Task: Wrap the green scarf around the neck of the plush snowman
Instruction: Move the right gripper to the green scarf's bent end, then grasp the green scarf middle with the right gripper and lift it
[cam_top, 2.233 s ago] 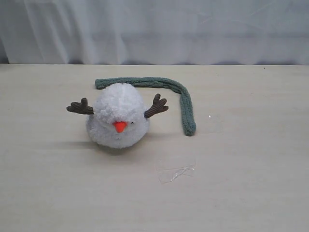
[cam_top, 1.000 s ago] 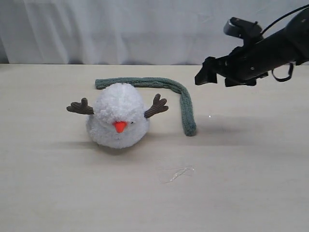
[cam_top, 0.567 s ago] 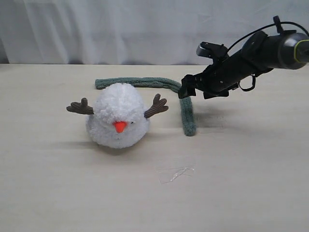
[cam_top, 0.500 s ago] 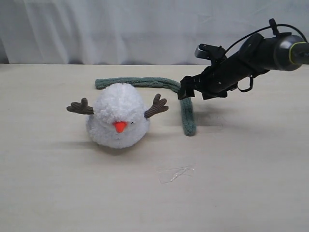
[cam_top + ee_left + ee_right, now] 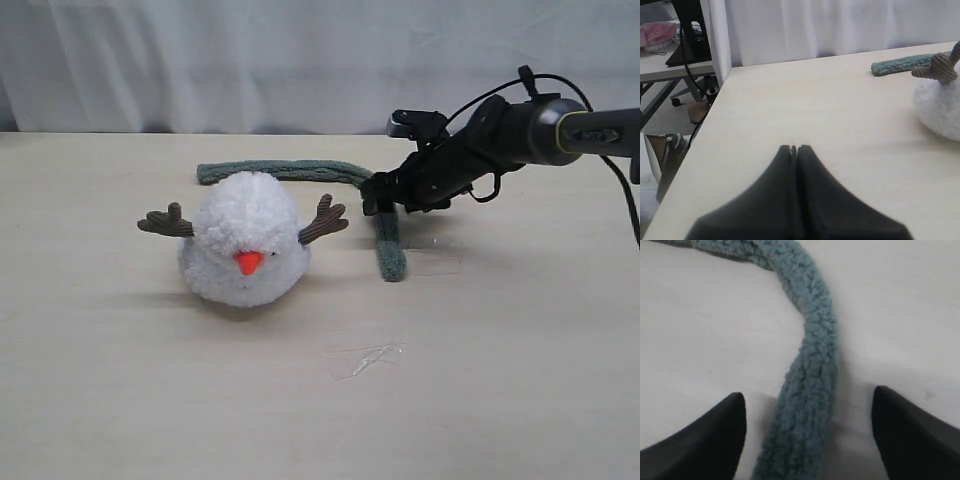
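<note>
Lowered moments ago, right gripper (image 5: 809, 397) straddles green scarf (image 5: 388, 245) at its bend, jaws spread to grasp; left gripper (image 5: 794, 149) rests clenched.

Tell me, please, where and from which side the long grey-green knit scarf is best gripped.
Probably the free leg of the long grey-green knit scarf, just past its bend, from straight above, jaws across the narrow width. That stretch lies flat on the pale table, apart from the fluffy white plush snowman, and the open right gripper straddles it.
</note>
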